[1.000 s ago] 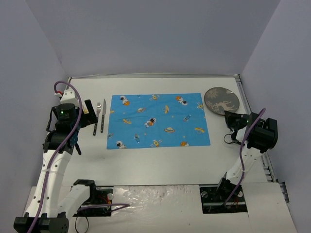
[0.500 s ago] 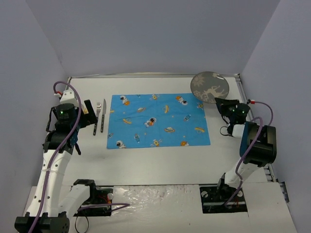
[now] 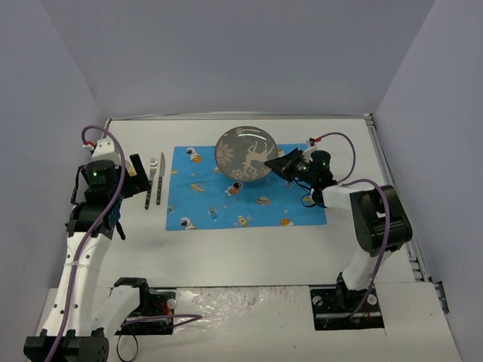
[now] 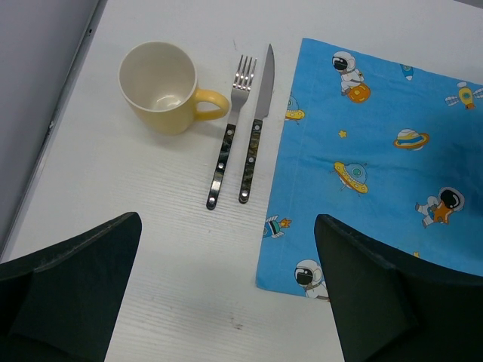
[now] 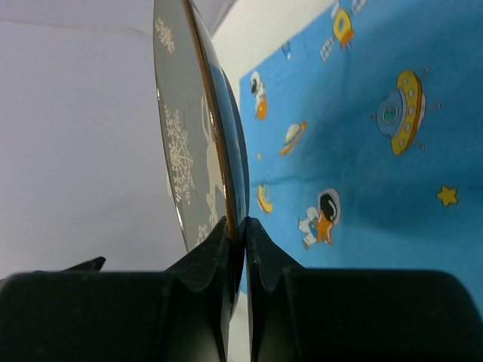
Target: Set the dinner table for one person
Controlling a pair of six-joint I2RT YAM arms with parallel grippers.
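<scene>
The plate (image 3: 244, 153) is dark grey with pale snowflakes. The placemat (image 3: 249, 207) is bright blue, printed with astronauts, planets and rockets. The mug (image 4: 158, 89) is yellow, cream inside. The fork (image 4: 230, 128) and knife (image 4: 256, 128) have dark mottled handles. The table (image 3: 249, 253) is white.

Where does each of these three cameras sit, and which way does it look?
Top external: fixed above and behind the arms, looking down on the dinner table; left arm and right arm show, bases at the bottom.
Left wrist: on the left arm, looking down at mug, fork and knife beside the placemat; the open left tool frames the lower corners.
Right wrist: on the right arm, looking along the right tool, shut on the rim of the plate.
Shared: all three show the placemat.
</scene>
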